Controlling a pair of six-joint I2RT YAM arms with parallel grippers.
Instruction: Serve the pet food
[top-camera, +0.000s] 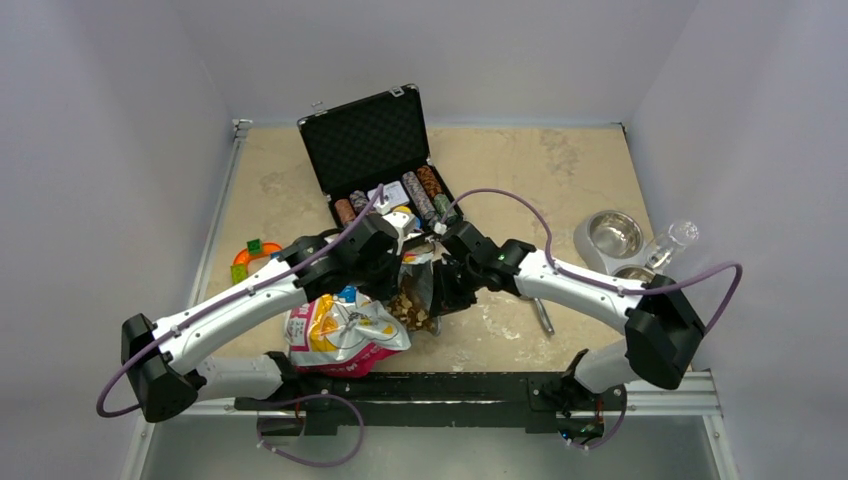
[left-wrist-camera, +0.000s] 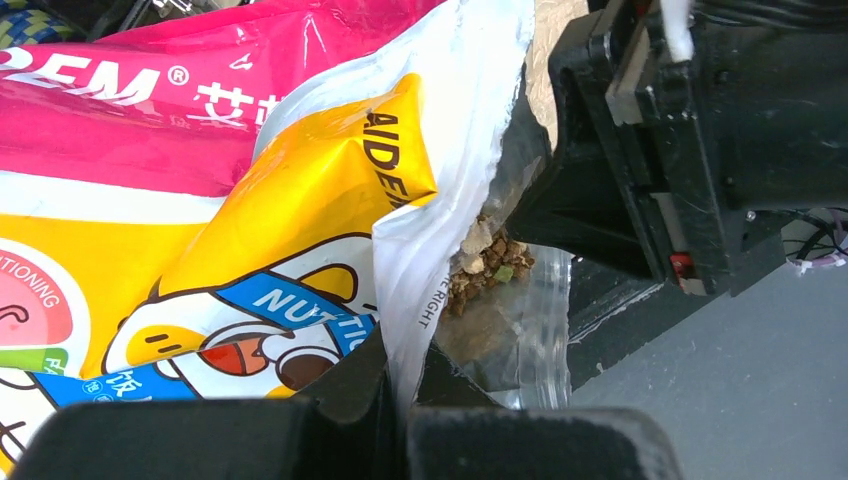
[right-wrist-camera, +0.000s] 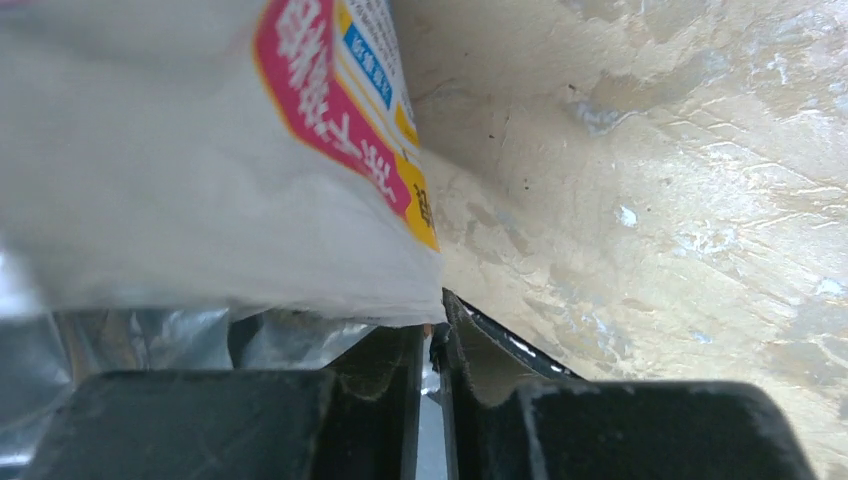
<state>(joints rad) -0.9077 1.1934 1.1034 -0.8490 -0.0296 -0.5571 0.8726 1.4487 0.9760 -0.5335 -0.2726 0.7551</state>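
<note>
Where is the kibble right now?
Top view, mid-table: the kibble shows in the open mouth of the bag, nearer the arm bases than the open chip case, left of the steel bowl.

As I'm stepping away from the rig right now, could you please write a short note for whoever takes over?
Left tool: shut on one lip of the bag.
Right tool: shut on the opposite lip.
Bag lies on the table near the arm bases, mouth held open, kibble showing inside.
Steel bowl stands at the far right; no kibble shows in it.
Done: bag opened.
Left: get kibble into the bowl.
</note>
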